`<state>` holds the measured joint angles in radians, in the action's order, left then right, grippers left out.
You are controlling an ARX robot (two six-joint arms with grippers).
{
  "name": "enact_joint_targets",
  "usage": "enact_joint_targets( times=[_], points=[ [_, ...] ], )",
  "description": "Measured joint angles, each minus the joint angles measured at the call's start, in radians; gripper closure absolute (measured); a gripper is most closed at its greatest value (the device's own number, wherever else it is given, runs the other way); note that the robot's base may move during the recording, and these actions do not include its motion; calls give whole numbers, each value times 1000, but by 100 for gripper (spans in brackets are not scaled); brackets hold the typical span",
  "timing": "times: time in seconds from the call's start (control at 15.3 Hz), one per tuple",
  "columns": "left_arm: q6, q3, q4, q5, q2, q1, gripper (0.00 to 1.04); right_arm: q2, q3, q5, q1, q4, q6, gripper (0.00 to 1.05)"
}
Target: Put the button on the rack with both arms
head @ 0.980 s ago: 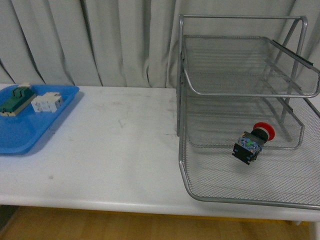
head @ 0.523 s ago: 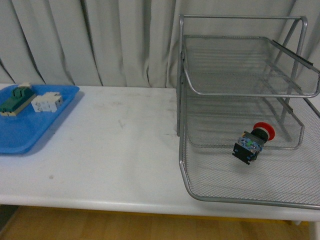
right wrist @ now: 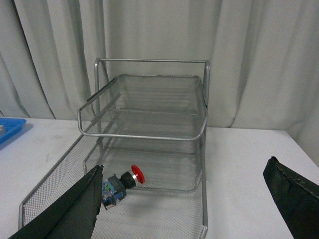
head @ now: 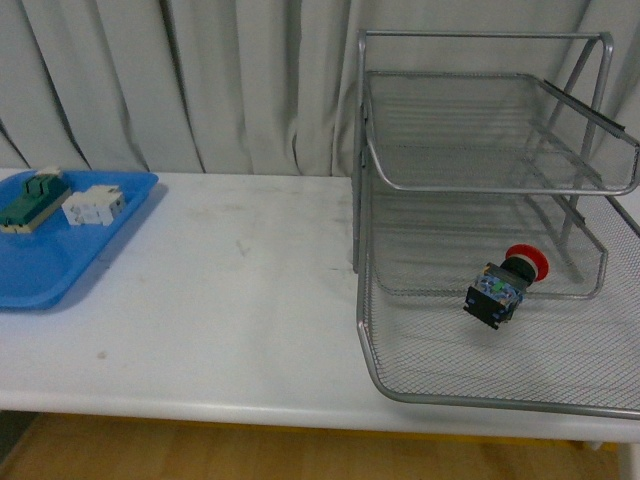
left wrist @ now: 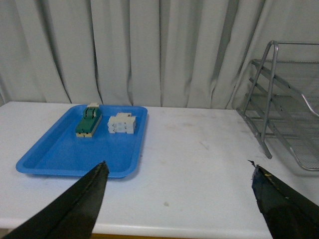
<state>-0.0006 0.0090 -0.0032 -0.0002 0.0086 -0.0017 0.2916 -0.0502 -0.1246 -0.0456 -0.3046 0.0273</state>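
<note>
On the lowest tier of the rack (head: 430, 350), the button (head: 507, 280) lay tipped on its side, with its round red cap toward the rear and its black blocky body toward the front lip. The rack was silver wire mesh on a tubular frame, and its right edge was cut off in the front view. Neither arm showed there. In the wrist views, the left end effector (left wrist: 177, 164) and right end effector (right wrist: 184, 164) each stood wide open and empty. Only their dark tapered fingertips were visible over the white tabletop (head: 230, 300).
</note>
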Motion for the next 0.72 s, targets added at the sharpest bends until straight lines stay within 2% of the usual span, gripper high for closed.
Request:
enact_joint_targets(
  times=[0.07, 0.13, 0.26, 0.33, 0.46, 0.72],
  points=[
    [1, 0, 0, 0, 0, 0, 5, 186, -51, -7, 9, -122, -12, 6],
    [1, 0, 0, 0, 0, 0, 8, 353, -133, -7, 24, -160, -37, 6],
    [1, 0, 0, 0, 0, 0, 7, 624, -267, -6, 68, -64, -86, 6],
    [1, 0, 0, 0, 0, 0, 7, 717, -303, -5, 80, -7, -102, 11],
    [1, 0, 0, 0, 0, 0, 7, 832, -347, 8, 103, 68, -118, 35],
    [1, 0, 0, 0, 0, 0, 7, 871, -356, -30, 156, 165, -166, 82]
  ],
)
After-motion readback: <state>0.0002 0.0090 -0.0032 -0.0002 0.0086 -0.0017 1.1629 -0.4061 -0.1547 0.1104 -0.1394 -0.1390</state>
